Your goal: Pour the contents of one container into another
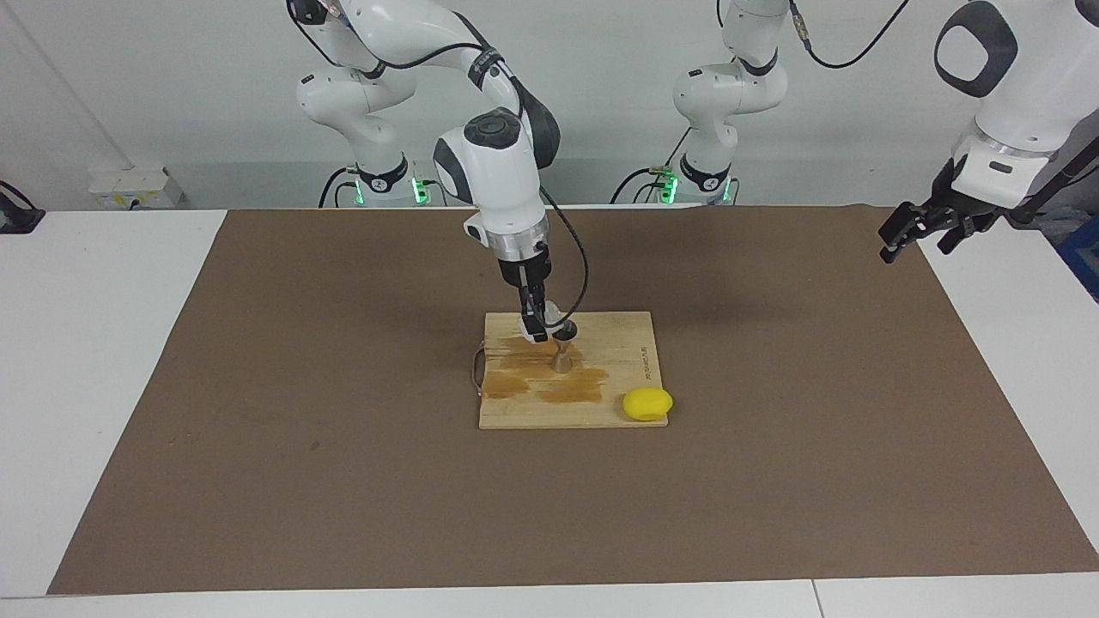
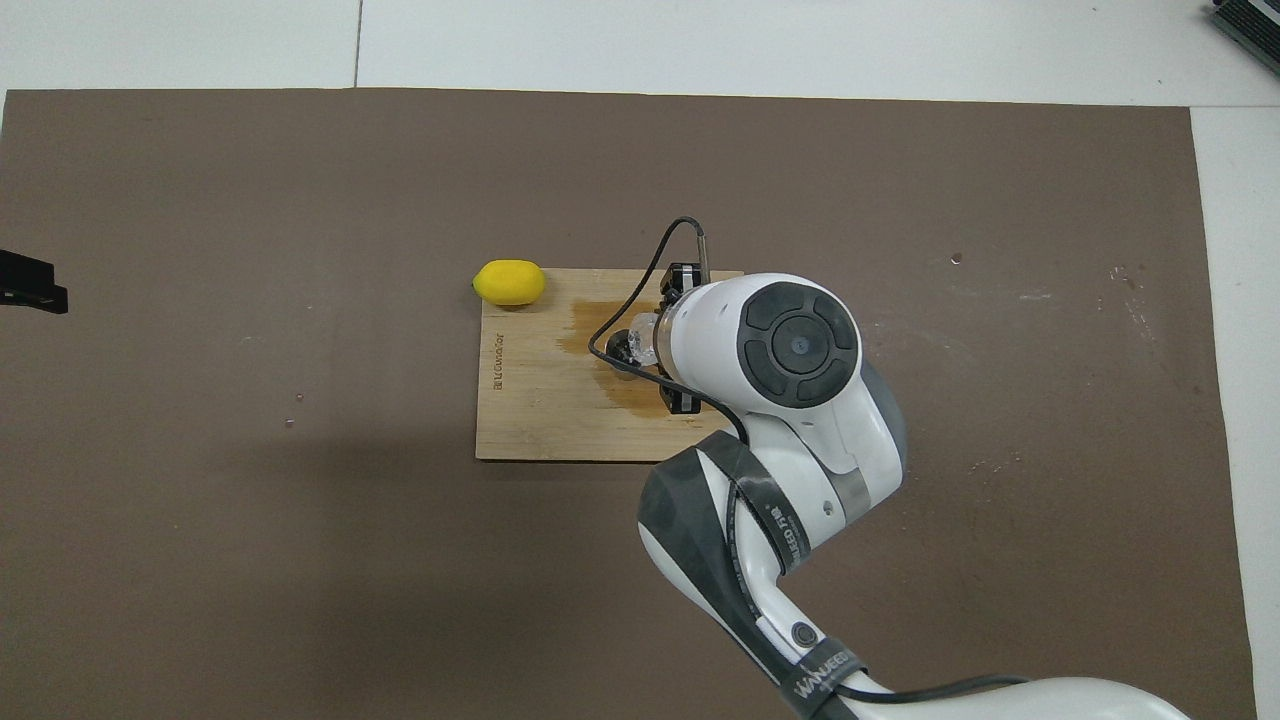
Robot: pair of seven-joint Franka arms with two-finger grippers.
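The small clear glass cup (image 1: pixel 556 321) is tipped above the silver hourglass jigger (image 1: pixel 562 358), and my right gripper (image 1: pixel 541 328) is shut on it. The jigger stands upright on a wooden board (image 1: pixel 622 360), among brown wet stains (image 1: pixel 568 390). In the overhead view the cup (image 2: pixel 637 340) shows at the wrist's edge, and the jigger is mostly hidden beneath it. My left gripper (image 1: pixel 920 227) hangs open and holds nothing, over the mat's edge at the left arm's end of the table; only its tip (image 2: pixel 32 287) shows from above.
A yellow lemon (image 1: pixel 647 404) lies at the board's corner farthest from the robots, toward the left arm's end. A metal handle (image 1: pixel 476 371) sticks out of the board's other end. A brown mat (image 1: pixel 258 386) covers the table.
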